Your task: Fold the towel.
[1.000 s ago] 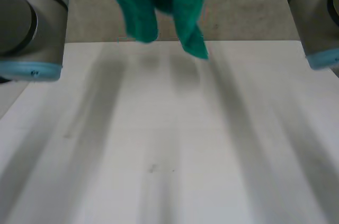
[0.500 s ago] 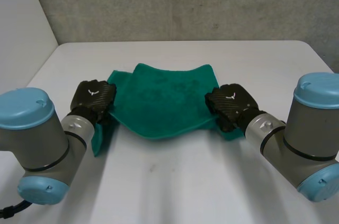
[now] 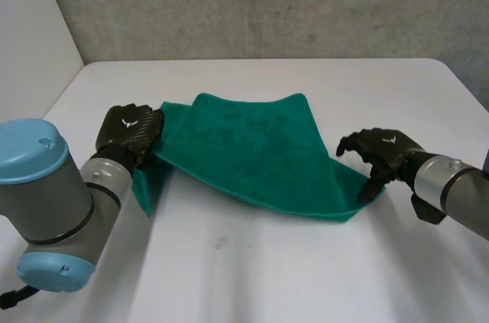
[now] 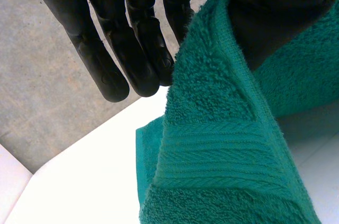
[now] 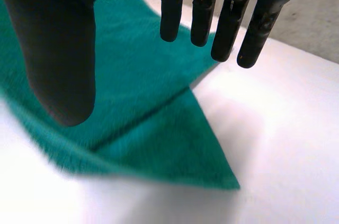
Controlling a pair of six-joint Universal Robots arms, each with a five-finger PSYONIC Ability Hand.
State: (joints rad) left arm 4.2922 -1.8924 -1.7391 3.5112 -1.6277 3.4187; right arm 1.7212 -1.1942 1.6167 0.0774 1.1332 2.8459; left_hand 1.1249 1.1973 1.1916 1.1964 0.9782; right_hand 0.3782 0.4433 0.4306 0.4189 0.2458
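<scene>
The head camera sits high behind and between the arms, facing down across the counter [image 3: 252, 277]. Wrist cameras look closely along the left robot hand [image 4: 122, 38] and right robot hand [image 5: 58, 38]; all three share the towel [image 3: 252, 155].

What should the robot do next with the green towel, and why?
Probably the right hand should close on the towel's right corner while the left hand keeps its hold. It pinches the towel at the left edge, which is raised, while the right hand is open over the right corner, which lies flat.
</scene>
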